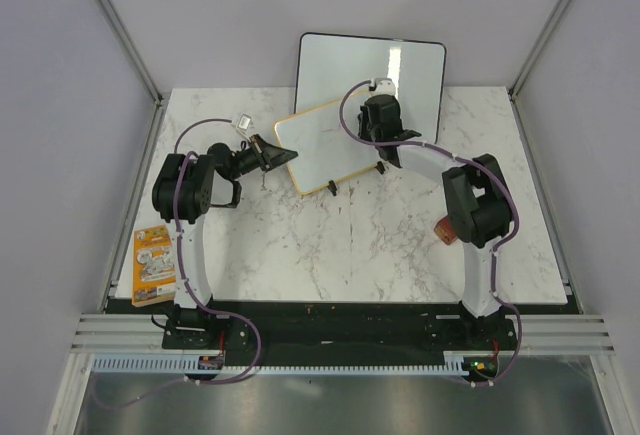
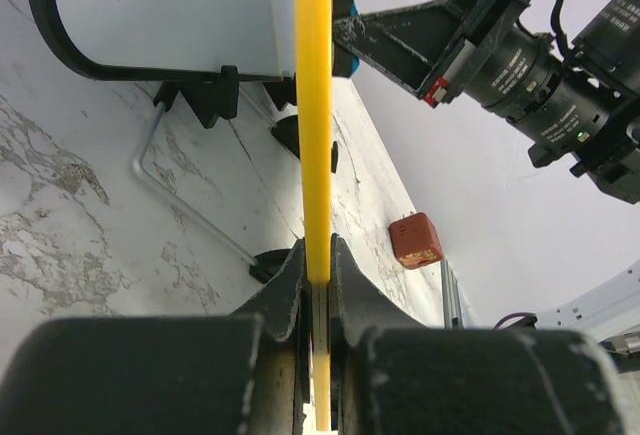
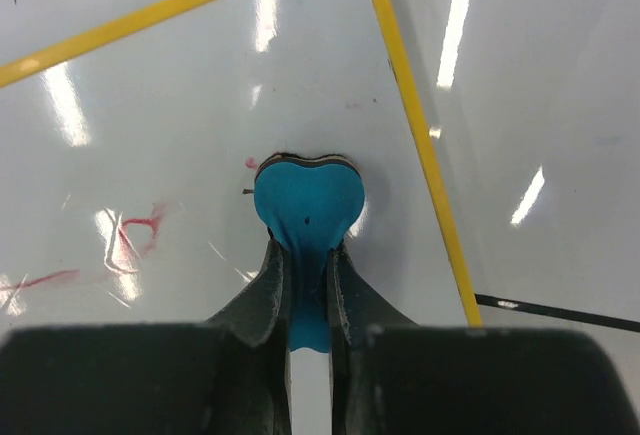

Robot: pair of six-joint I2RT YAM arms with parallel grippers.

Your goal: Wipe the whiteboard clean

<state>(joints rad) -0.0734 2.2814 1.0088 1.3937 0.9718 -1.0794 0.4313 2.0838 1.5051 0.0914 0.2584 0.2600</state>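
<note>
The small whiteboard (image 1: 322,145) with a yellow-wood frame stands tilted in the middle of the table. My left gripper (image 1: 278,153) is shut on its left frame edge (image 2: 315,135), seen edge-on in the left wrist view. My right gripper (image 1: 383,145) is shut on a blue eraser (image 3: 305,207) and presses it flat on the board's white face near the upper right corner of the frame (image 3: 400,65). Faint red marks (image 3: 135,235) show on the board to the left of the eraser.
A larger black-framed white board (image 1: 370,70) stands on a wire foot behind the small one. An orange-red block (image 1: 445,229) lies by the right arm. An orange packet (image 1: 153,265) lies at the table's left front edge.
</note>
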